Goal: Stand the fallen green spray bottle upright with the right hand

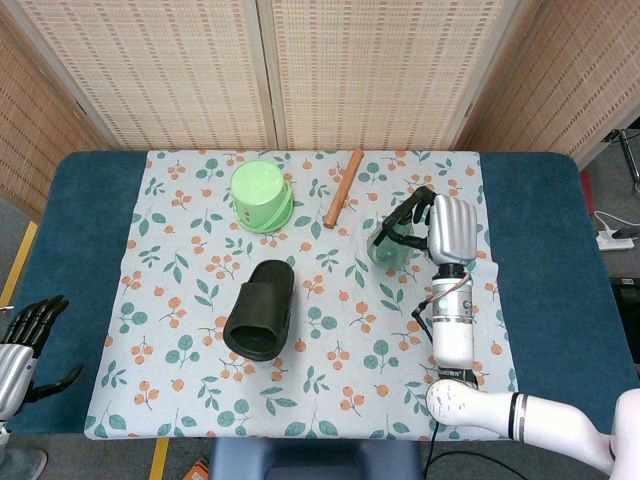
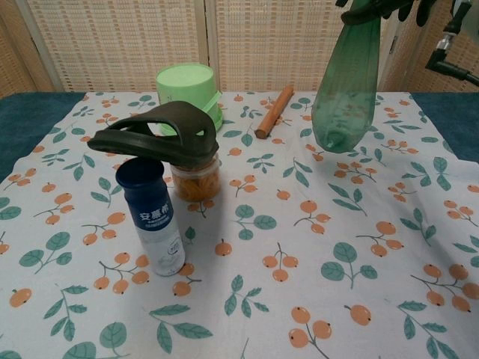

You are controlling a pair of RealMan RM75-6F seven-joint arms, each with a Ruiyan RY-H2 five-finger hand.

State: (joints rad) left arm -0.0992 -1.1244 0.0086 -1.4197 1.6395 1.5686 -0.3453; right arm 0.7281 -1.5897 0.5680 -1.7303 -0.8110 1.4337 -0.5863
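Observation:
My right hand (image 1: 447, 227) grips the top of the translucent green spray bottle (image 2: 346, 78) and holds it nearly upright in the air, its base tilted a little and clear of the cloth. In the head view the green spray bottle (image 1: 388, 245) shows just left of the hand, over the right side of the cloth. In the chest view only the fingers (image 2: 374, 7) show at the top edge, wrapped around the bottle's neck. My left hand (image 1: 25, 340) hangs off the table's left edge, fingers apart and empty.
A dark slipper (image 1: 262, 308) rests on top of a blue-capped bottle (image 2: 153, 224) and an orange-filled jar (image 2: 196, 182). A light green tub (image 1: 260, 195) and a wooden stick (image 1: 343, 187) lie at the back of the floral cloth (image 1: 300, 400).

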